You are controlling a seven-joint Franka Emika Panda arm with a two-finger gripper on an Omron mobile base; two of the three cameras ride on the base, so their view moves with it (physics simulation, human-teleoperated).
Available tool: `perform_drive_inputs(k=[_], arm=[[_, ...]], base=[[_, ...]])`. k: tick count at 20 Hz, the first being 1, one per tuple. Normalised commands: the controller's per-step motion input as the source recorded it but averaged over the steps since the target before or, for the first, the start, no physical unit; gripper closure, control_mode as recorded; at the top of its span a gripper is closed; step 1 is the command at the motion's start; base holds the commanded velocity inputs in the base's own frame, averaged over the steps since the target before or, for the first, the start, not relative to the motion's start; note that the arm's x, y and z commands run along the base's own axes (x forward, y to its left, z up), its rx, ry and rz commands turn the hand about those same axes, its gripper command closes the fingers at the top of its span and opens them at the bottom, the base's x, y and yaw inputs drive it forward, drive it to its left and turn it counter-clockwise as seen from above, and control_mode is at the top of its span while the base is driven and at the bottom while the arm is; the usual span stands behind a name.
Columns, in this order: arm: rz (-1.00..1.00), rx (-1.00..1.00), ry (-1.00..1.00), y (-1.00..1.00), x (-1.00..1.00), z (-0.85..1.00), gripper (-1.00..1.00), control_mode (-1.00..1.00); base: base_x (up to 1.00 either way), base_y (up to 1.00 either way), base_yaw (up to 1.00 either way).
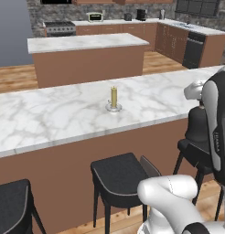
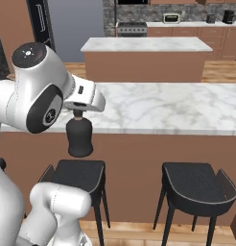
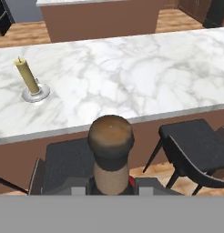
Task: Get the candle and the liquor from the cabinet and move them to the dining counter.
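The tool [image 2: 79,114] is clamped on the thin neck of the small black bell-bodied liquor bottle [image 2: 79,137], which hangs in the air over a black stool [image 2: 77,176], short of the long white grey-veined marble tabletop [image 2: 177,108] and with its base below the edge level. The short pale-yellow stick candle on its round silvery dish [image 1: 114,99] is already standing upright mid-tabletop, so the bottle looks like the last item to place. To do this step well, the arm likely needs to lift first so the bottle base clears the marble edge, then carry forward over the slab and lower straight down, keeping the bottle vertical. Aiming for bare marble well apart from the candle should avoid knocking the dish. The bottle is narrow-necked and bottom-heavy, so it could swing or slip in the grip if moved abruptly. The surface is flat and polished-looking; release only once the base is seated. Beyond it stand a shorter marble-topped island [image 1: 87,43], wood flooring, brown cabinetry along the back wall and a range [image 1: 59,27].
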Motion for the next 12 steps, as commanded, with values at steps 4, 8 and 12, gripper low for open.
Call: perform_drive_inputs(k=[4,8,12], arm=[[0.35,0.00,-0.13,-0.15,0.02,0.17,1.00,-1.00],[0.37,0.00,-0.15,-0.02,0.17,0.32,1.00,-1.00],[0.30,0.00,-0.09,0.00,0.37,0.35,1.00,-1.00]], base=[[0.00,0.00,0.00],[0.00,0.00,0.00],[0.00,0.00,0.00]])
